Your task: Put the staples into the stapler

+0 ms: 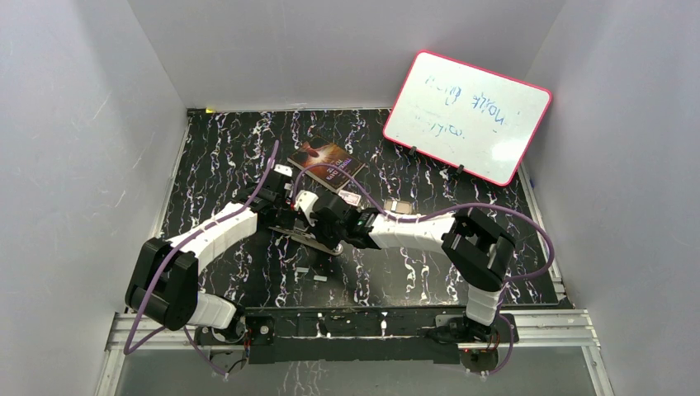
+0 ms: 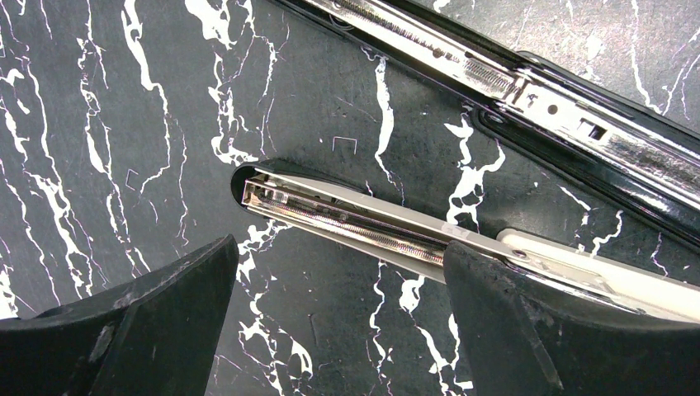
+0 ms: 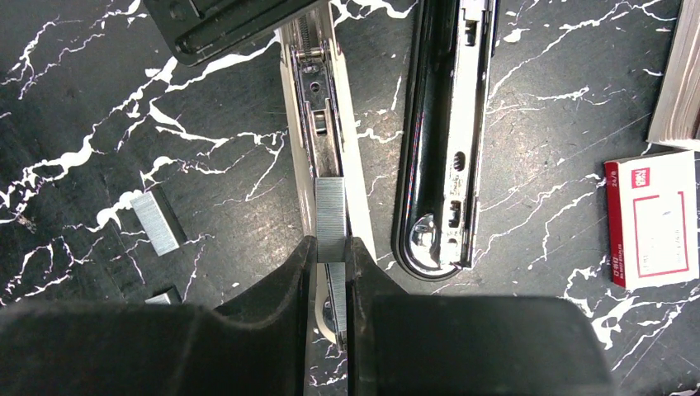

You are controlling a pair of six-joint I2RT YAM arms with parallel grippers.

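- Black, white-veined marble table (image 3: 99, 99): the black-and-chrome stapler (image 3: 446, 124) lies on it, folded open.
- My left gripper (image 2: 340, 252): fingers wide apart, the right one over the stapler's magazine rail.
- My right gripper (image 3: 331, 252): pinched on a silver-grey strip of staples (image 3: 331, 210), which sits over the rail's channel.

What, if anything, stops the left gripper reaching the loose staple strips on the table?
Likely nothing: the loose staple strips lie flat on open table beside the stapler, and the left gripper is open and empty, so yes, probably.

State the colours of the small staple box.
The staple box is white with red trim; right wrist view.
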